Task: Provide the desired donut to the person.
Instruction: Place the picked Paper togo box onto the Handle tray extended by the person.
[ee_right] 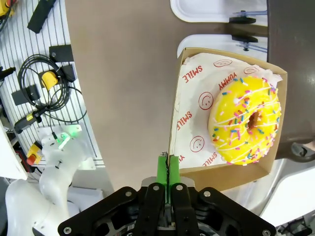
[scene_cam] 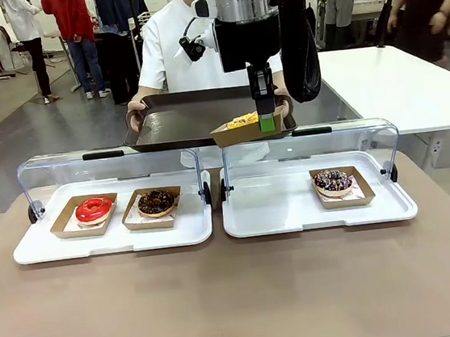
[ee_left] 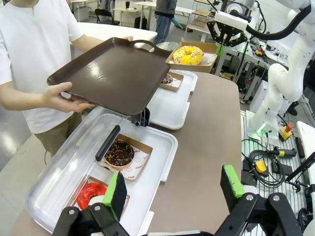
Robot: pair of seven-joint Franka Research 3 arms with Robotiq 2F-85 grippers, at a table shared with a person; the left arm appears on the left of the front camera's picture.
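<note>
Two green-padded fingers (ee_left: 117,191) of my left hand (ee_left: 174,184) stand spread wide with nothing between them, held high off the left end of the worktop (scene_cam: 240,297).

On the worktop lie two white trays side by side, the left one and the right white tray (scene_cam: 283,215), each with one clear lid swung up at its far edge. Between them they hold three donuts, each in its own cardboard boat. The left tray carries two: one red donut (scene_cam: 94,209) and, just beside it, one chocolate donut (scene_cam: 155,201). The right tray carries one sprinkled chocolate donut (scene_cam: 333,180) on its right side.

Beyond the lids, my right hand (ee_right: 168,164) points downward with its fingers pressed together, pinching the thin side wall of a fourth cardboard boat (ee_right: 226,178). In that boat lies the one yellow donut (ee_right: 244,120) with coloured sprinkles, on a paper liner printed with smiley faces. The boat hangs at one corner of the single brown tray (scene_cam: 179,125), partly over it; whether it touches the tray I cannot tell.

Farthest off, one person (scene_cam: 175,52) in a white shirt holds the brown tray level with both hands, one of the person's hands (ee_left: 61,96) gripping each side.
</note>
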